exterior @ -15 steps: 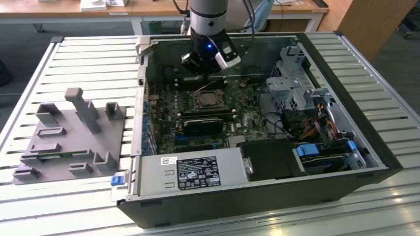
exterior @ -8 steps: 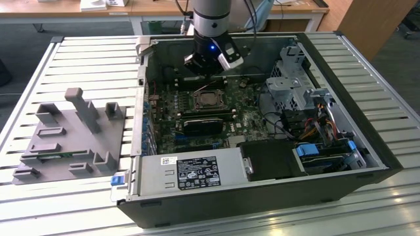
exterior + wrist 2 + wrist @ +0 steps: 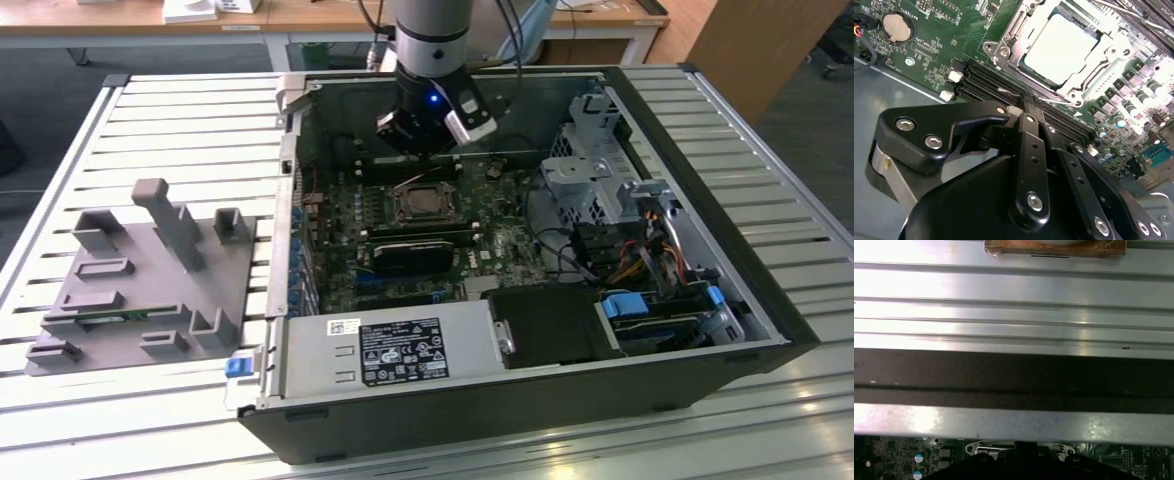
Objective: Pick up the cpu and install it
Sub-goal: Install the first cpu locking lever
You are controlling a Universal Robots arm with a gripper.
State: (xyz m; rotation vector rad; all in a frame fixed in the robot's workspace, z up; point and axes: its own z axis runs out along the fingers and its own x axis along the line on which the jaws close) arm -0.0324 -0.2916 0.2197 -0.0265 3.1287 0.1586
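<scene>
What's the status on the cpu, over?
Gripper shut, empty, above the memory slots. Cpu seated in the open socket on the motherboard. Nothing on it.

Print covers the black label (image 3: pixel 404 352) on the grey power supply box, too small to read.

Arm (image 3: pixel 430 30) reaching straight down, gripper (image 3: pixel 1029 102) with fingers pressed together, holding nothing

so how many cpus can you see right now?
1. The cpu sits in the motherboard socket, inside the open retention frame, just past the closed fingers in the second wrist view. Others could be hidden.
</scene>
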